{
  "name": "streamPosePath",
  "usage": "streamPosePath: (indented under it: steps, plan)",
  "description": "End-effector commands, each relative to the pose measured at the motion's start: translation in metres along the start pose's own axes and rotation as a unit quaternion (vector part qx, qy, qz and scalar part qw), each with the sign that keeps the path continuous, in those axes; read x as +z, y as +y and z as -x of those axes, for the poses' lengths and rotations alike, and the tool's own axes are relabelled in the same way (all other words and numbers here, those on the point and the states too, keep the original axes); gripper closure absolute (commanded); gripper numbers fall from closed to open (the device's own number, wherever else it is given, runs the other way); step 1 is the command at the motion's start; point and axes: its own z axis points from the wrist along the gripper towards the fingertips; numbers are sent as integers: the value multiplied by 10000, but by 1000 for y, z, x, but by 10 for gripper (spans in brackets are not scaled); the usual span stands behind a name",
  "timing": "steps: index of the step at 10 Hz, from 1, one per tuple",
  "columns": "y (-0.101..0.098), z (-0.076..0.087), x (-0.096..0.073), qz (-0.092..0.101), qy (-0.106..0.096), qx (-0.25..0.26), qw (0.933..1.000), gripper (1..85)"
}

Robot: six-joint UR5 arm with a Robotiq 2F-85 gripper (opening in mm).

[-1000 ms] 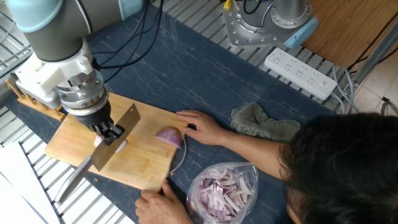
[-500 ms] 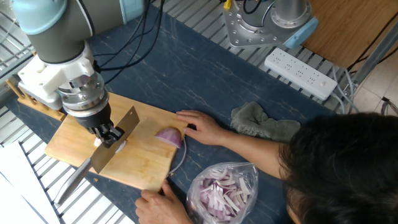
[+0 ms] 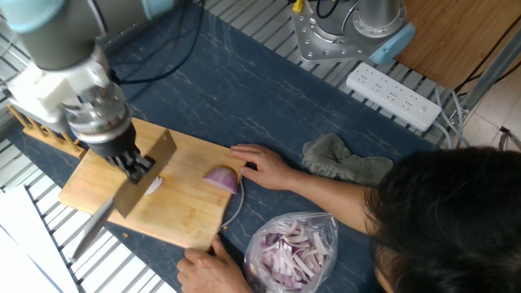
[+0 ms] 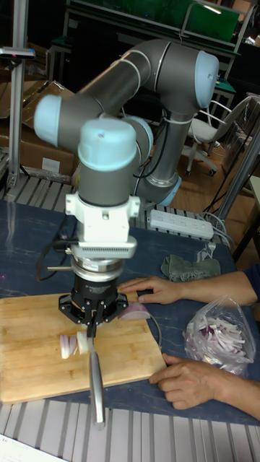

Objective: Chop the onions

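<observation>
The claw [image 3: 137, 165] [image 4: 91, 323] is pointed straight down from a vertical wrist and is clamped on a cleaver [image 3: 134, 183] [image 4: 94, 375]. The blade is set on pale onion slices [image 3: 152, 185] [image 4: 71, 344] on the cutting board [image 3: 187, 213] [image 4: 29, 361]. To the right, a purple onion half [image 3: 221, 179] [image 4: 136, 312] lies near a person's hand [image 3: 262, 166] [image 4: 159, 289].

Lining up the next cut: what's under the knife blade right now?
Under the knife: pale onion slices on the cutting board. Whatever lies directly beneath the blade is covered.
</observation>
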Motion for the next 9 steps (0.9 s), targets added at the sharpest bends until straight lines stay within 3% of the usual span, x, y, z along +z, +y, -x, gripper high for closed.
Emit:
streamPosePath:
  steps: [1, 9]
  plan:
    - [-7, -1, -12, 101, 40, -49, 9999, 847]
    - [-6, 1, 2, 61, -62, -20, 10000, 847]
